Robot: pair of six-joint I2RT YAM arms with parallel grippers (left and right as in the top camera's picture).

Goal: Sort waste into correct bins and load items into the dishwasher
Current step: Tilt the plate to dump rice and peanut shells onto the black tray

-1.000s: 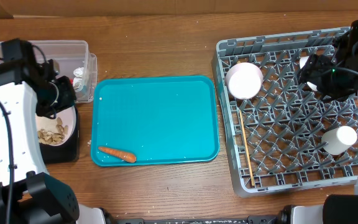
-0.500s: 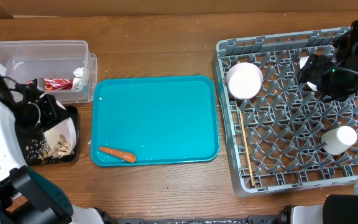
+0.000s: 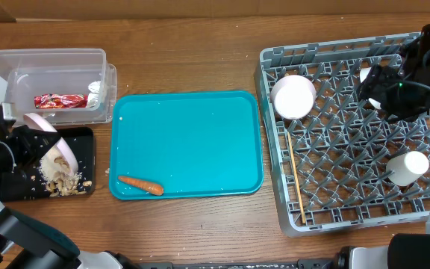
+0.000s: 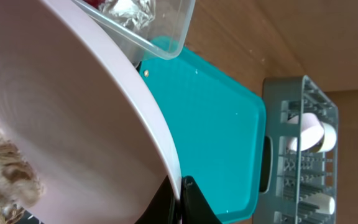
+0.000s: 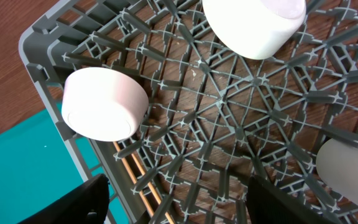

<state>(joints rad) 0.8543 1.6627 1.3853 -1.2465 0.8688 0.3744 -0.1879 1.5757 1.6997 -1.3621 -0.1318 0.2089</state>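
White plate [image 3: 45, 139] stands steeply tilted over the black tray [image 3: 86, 140], its rim clenched in the left gripper [image 4: 180, 200]. Rice [image 3: 63, 179] with brown bits is heaped on the tray below. The left arm reaches in from the near-left corner, wrist rolled sideways. Beside it, the clear tub [image 3: 21, 63] holds the red wrapper [image 3: 60, 100] and foil ball [image 3: 95, 91]. The carrot [image 3: 140, 184] lies on the teal tray [image 3: 192, 127]. The right gripper [image 5: 176, 186] hangs spread wide over the dish rack [image 3: 349, 211], which holds 2 bowls [image 5: 104, 102], a cup [image 3: 409, 166] and chopsticks [image 3: 298, 187].
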